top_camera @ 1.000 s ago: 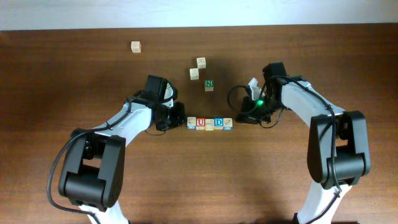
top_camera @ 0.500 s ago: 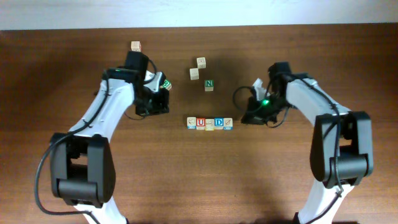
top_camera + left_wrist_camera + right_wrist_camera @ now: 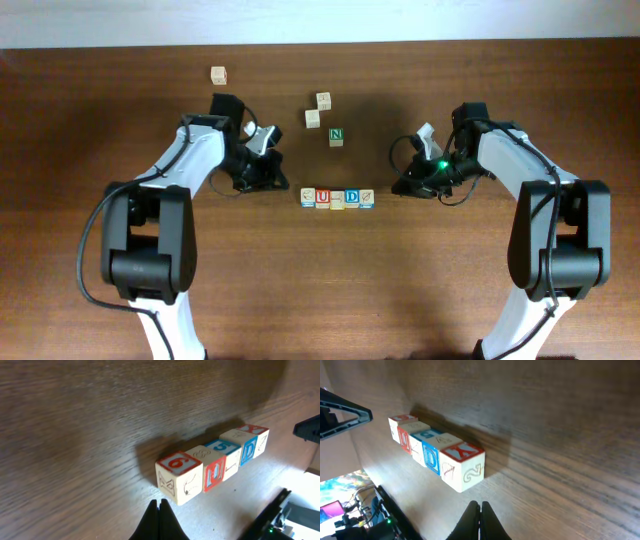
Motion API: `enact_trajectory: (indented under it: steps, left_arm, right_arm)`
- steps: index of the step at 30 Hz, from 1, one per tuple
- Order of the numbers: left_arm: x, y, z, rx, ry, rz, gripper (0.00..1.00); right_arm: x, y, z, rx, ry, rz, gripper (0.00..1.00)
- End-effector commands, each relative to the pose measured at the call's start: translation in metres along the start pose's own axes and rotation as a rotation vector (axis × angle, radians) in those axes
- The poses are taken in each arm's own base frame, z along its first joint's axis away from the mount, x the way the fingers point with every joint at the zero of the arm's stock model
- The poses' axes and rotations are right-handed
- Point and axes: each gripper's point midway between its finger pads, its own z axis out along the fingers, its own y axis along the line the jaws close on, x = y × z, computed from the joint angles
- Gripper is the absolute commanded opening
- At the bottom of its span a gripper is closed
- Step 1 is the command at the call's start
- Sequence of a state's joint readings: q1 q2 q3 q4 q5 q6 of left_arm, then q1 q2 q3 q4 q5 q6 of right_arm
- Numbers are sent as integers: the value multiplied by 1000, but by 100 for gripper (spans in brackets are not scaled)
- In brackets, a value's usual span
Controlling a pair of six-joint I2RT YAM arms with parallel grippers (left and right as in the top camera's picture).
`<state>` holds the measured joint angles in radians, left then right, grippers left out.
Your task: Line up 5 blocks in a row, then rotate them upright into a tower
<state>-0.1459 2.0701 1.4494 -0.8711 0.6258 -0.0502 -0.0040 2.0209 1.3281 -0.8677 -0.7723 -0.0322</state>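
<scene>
- The 5 blocks (image 3: 337, 198) lie in 1 straight row near the middle of the brown wooden table (image 3: 120, 300), and each block touches its neighbour.
- In the overhead view the row reads from left to right: a pale block, the U block (image 3: 322, 197) with a red letter, a pale block, the D block (image 3: 351, 197) with a blue letter, and a pale block.
- The left gripper (image 3: 272, 178) is low over the table, just beside the left end of the row, and does not touch it.
- In the left wrist view its fingers (image 3: 152, 522) are pressed together with no gap and hold nothing. They point toward the 6 block (image 3: 180, 477), the end block, which has a red 6 on its top face.
- The right gripper (image 3: 405, 186) is near the right end of the row, a little further from it than the left one is. A green light glows on this arm.
- In the right wrist view its fingers (image 3: 487, 522) are also tightly together and empty. They face the X block (image 3: 465, 467), which has a white X on a red top and a 2 on its side.
- Behind the row, apart from it, stands the green N cube (image 3: 337, 136).
- Near it are 1 pale cube (image 3: 313, 119) and a second pale cube (image 3: 323, 100).
- 1 lone cube (image 3: 218, 75) stands far to the left, near the back edge.
</scene>
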Motion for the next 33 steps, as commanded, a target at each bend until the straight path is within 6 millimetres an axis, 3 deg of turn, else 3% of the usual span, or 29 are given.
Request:
enact_trajectory:
  steps: [1, 5, 10, 19, 23, 29, 33]
  left_arm:
    - [-3, -6, 4, -22, -10, -18, 0]
    - [-1, -1, 13, -130, -9, -64, 0]
    - [2, -9, 26, -166, -9, -91, 0]
    - [12, 3, 32, -231, 0, -143, 0]
    - [6, 3, 28, -229, -20, -143, 0]
    - [-15, -18, 5, -206, -101, -96, 0]
    - [-13, -25, -5, -204, -113, -89, 0]
  right_arm:
    - [-1, 4, 2, -20, -4, 4, 4]
    - [0, 1, 2, -3, -2, 7, 5]
    - [0, 1, 2, -2, -1, 13, 5]
    - [3, -2, 8, 56, 17, 20, 4]
    - [5, -1, 13, 73, 28, 7, 4]
    - [2, -1, 13, 77, 16, 15, 4]
    - [2, -1, 13, 77, 16, 14, 4]
